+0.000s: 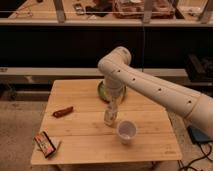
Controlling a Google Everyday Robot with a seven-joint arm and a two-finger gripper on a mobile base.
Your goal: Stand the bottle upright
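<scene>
The bottle (109,118) is a small whitish one with a pale label. It hangs roughly upright from my gripper above the wooden table (85,135), near the middle. My gripper (113,107) comes down from the large white arm (150,85) and sits right over the bottle's top, hiding its cap. The gripper's lower end merges with the bottle's upper part in this view.
A white cup (126,131) stands just right of the bottle and slightly nearer, close to it. A green dish (102,92) lies behind the arm. A long, dark red, pepper-like thing lies at the left, and a dark packet (45,144) at the front-left corner.
</scene>
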